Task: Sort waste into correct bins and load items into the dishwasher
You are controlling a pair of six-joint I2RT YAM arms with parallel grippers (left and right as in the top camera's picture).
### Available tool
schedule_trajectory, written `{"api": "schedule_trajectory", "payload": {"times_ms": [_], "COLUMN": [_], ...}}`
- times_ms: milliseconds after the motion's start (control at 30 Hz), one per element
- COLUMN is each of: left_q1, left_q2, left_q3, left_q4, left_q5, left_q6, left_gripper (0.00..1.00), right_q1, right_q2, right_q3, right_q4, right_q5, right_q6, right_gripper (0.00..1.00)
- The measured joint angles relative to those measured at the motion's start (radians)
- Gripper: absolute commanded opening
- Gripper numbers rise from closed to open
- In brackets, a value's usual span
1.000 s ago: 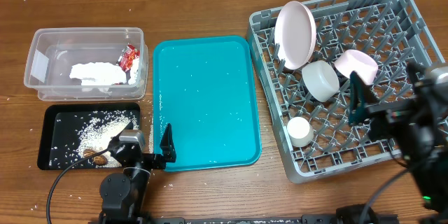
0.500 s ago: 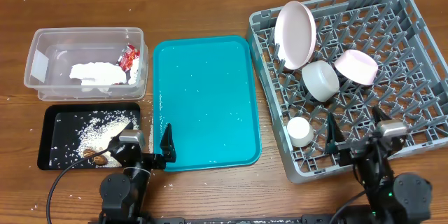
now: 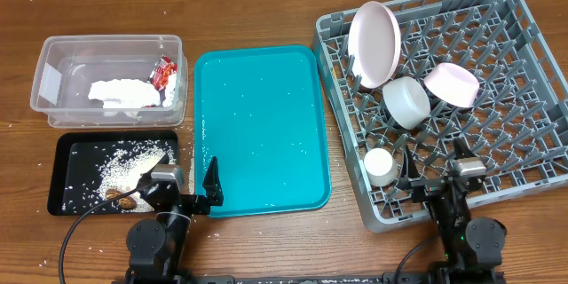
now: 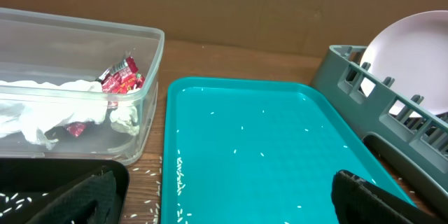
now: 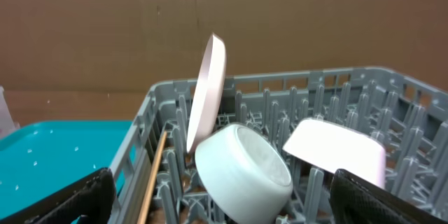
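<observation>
Closing step, by my judgement: wrapper (image 3: 163,73) and tissue (image 3: 120,93) in the tub (image 3: 53,62) far left, rice (image 3: 120,169) in the black tray (image 3: 67,146), plate (image 3: 374,43), white bowl (image 3: 406,102), pink bowl (image 3: 452,84) and cup (image 3: 381,167) in the rack (image 3: 524,71) at right, left fingers (image 4: 77,199) and right fingers (image 5: 63,199) spread and empty, so the next move probably concerns only the stray grains (image 4: 263,155) on the teal tray (image 3: 262,133).

Chopstick (image 5: 153,175) partly out of frame
</observation>
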Motion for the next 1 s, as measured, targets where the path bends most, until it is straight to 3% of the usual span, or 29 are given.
{"api": "schedule_trajectory", "payload": {"times_ms": [1000], "left_q1": [0.0], "left_q2": [0.0], "left_q3": [0.0], "left_q4": [0.0], "left_q5": [0.0], "left_q6": [0.0], "left_gripper": [1.0], "right_q1": [0.0], "right_q2": [-0.001], "right_q3": [-0.011], "right_q4": [0.01], "right_q5": [0.0], "right_q6": [0.0], "right_gripper": [1.0]}}
